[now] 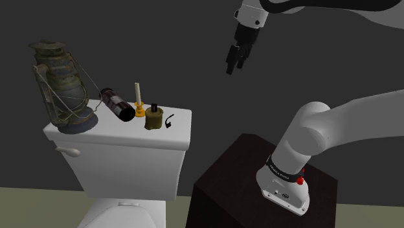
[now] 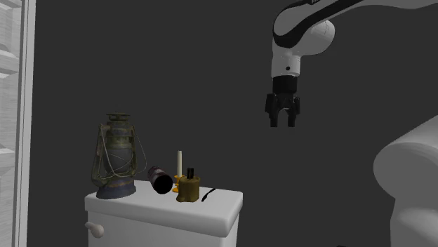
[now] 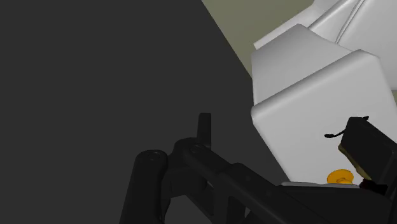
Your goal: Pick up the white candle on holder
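Note:
A thin white candle (image 1: 137,92) stands upright in a small orange holder (image 1: 139,109) on the lid of a white toilet tank (image 1: 181,120). In the second exterior view the candle (image 2: 180,161) rises behind a squat olive object (image 2: 188,187). My black gripper (image 1: 234,65) hangs open in the air, well above the tank and off toward the shoulder view's right, with nothing between its fingers. The second exterior view shows the gripper (image 2: 282,121) pointing down, high up, out past the lid's right end. In the wrist view the gripper (image 3: 277,127) frames the tank (image 3: 318,95), and the orange holder (image 3: 340,177) peeks out by one finger.
An old lantern (image 1: 61,87) stands at the lid's left end in the shoulder view. A dark cylinder (image 1: 118,105) lies beside the candle, with the olive object (image 1: 153,117) and a small black curved piece (image 1: 169,120) in front. A dark wall lies behind. My stand (image 1: 226,188) sits beside the toilet.

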Action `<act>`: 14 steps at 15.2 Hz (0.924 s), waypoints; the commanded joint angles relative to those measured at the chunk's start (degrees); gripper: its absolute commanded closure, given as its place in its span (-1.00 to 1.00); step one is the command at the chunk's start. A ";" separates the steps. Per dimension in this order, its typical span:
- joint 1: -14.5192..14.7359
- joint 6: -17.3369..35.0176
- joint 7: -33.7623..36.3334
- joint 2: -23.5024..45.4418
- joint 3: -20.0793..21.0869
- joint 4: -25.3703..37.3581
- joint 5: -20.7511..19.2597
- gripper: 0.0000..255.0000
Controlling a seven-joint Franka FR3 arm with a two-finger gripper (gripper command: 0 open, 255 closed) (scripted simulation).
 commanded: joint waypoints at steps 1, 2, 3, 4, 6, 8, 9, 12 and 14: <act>0.00 0.00 0.00 0.00 0.00 0.00 0.00 -1.00; 0.36 0.84 0.95 1.98 0.88 0.90 0.57 -1.00; 0.69 1.63 1.88 3.98 1.74 1.87 1.09 -1.00; 0.99 2.39 2.80 6.01 2.60 2.91 1.57 -1.00; 1.51 3.77 4.61 10.13 4.25 5.21 2.38 -1.00; 1.96 4.96 6.41 14.32 5.83 7.77 2.97 -1.00; 2.16 5.48 7.31 16.43 6.60 9.16 3.18 -1.00; 2.65 6.72 10.02 22.87 8.83 13.71 3.50 -1.00; 2.95 7.27 11.85 27.23 10.22 17.08 3.42 -1.00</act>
